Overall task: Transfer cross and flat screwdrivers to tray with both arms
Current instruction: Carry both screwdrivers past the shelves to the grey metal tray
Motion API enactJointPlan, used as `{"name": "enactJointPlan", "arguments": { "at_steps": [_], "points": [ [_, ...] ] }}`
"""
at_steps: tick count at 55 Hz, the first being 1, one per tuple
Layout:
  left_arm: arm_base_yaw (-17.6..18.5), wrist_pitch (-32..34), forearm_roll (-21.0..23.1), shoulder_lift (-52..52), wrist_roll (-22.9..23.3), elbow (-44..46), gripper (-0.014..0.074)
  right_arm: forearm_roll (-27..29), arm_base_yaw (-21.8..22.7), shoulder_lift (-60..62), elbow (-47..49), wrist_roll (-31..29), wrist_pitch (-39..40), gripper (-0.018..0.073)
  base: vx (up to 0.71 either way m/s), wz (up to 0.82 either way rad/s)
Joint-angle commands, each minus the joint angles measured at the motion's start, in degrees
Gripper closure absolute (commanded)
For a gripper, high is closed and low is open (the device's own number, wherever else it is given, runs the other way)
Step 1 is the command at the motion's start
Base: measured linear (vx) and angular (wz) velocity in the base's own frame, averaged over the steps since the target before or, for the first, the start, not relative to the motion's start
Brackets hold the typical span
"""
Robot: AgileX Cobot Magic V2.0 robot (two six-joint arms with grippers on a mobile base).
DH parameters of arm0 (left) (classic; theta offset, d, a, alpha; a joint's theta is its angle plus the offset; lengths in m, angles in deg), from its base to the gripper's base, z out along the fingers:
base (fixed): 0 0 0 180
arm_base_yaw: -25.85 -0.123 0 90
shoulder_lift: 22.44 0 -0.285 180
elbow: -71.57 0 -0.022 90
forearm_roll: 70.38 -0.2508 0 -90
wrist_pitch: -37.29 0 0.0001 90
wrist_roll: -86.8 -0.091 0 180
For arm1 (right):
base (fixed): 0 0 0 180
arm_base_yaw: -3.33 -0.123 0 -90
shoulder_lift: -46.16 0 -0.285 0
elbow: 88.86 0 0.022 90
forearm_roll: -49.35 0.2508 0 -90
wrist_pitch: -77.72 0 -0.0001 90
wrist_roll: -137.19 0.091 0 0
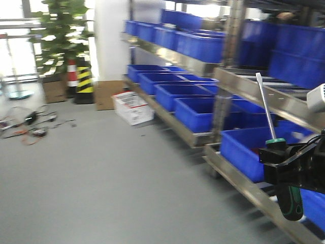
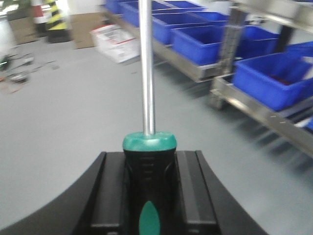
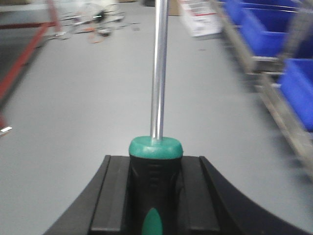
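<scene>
Lower centre of each wrist view: left claw (image 2: 149, 169) pinches one screwdriver (image 2: 145, 73), right claw (image 3: 155, 178) the other screwdriver (image 3: 159, 73), by ribbed handles; likely light, stiff, shafts slippery.

Screwdriver (image 2: 148, 142) in left claw (image 2: 149, 159), second screwdriver (image 3: 155, 147) in right claw (image 3: 155, 164), bins (image 1: 195, 109) on racks (image 1: 189, 135)

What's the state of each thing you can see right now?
left gripper, shut on the left screwdriver handle.
left screwdriver, gripped by its handle, shaft pointing out ahead.
right gripper, shut on the right screwdriver handle.
right screwdriver, gripped by its handle, shaft pointing out ahead.
blue bins, upright, tops open.
</scene>
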Motion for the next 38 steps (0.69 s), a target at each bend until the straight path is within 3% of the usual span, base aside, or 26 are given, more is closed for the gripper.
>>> {"name": "enactJointPlan", "arguments": {
  "at_steps": [1,38],
  "points": [
    [0.21,5.00,0.59,-0.56,0.23,1.73,0.0596,-0.38,0.21,1.15,1.76,-0.14,4.94,0.0567,0.48,-0.83],
    [0.21,5.00,0.59,-0.56,0.23,1.73,0.0596,-0.38,0.21,1.15,1.76,-0.14,4.77,0.0567,0.44,-0.83]
  ]
}}
